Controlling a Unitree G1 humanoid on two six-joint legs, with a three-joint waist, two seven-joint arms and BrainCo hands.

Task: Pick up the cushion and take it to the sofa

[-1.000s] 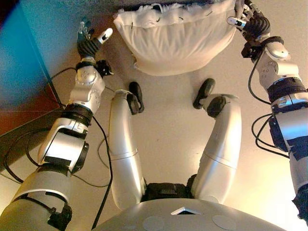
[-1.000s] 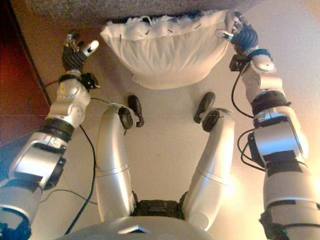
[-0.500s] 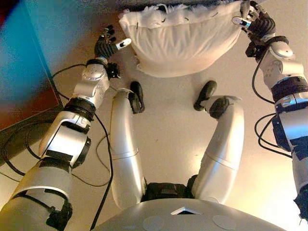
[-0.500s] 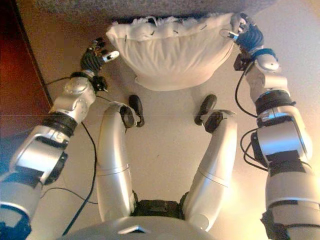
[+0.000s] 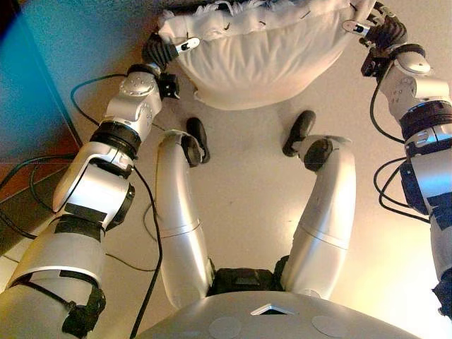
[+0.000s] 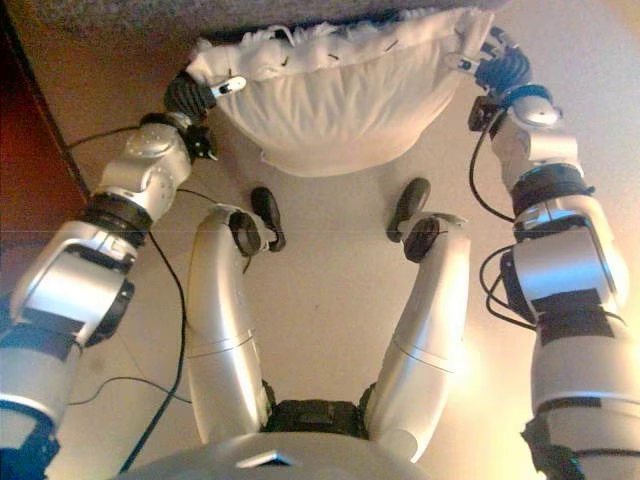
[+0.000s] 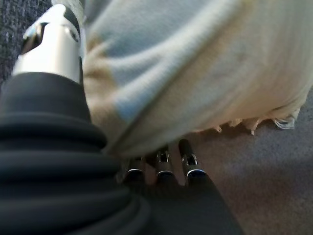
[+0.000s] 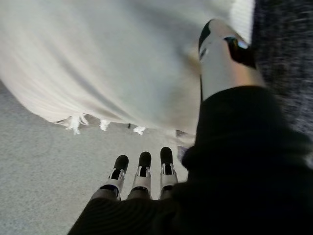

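Both arms reach forward. The left hand (image 5: 164, 49) has come in since a second ago and now presses the cushion's end, thumb on top, fingers (image 7: 188, 164) beneath. The right hand (image 5: 374, 30) is still open at the opposite end. Between them, the white fringed cushion (image 5: 261, 56) sits not yet lifted, against a grey sofa edge (image 6: 150, 15).

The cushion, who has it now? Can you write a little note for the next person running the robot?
Left hand: thumb on the white fringed fabric cushion, fingers under its edge, still open around one end.
Right hand: still open at the other end.
Cushion: between both hands, in front of the robot, its fringed edge by the grey sofa. It is not lifted yet.
Done: both hands brought to the ends.
Left: grip it, raise it and carry it to the sofa, whose grey edge is in view.
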